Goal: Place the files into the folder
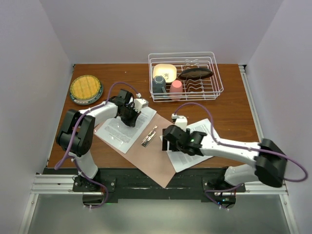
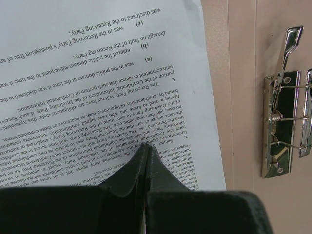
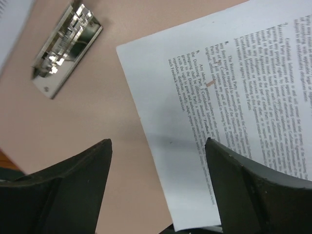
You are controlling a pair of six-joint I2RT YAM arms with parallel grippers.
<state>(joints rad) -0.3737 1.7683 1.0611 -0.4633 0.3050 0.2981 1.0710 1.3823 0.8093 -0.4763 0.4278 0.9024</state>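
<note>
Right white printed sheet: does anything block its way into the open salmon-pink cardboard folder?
Nothing visible does. A corner of the white printed sheet already lies on the bare salmon-pink folder leaf; the silver metal clip sits apart at the spine, and the open right gripper is above the sheet's edge.

Sheets [image 1: 122,132] are white, black-printed; folder [image 1: 155,160] is salmon-pink.

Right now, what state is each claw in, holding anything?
Left claw: shut, tips at a white printed paper sheet; no grip visible.
Right claw: open, empty, over the edge of the second white printed sheet on the salmon-pink cardboard folder.
</note>
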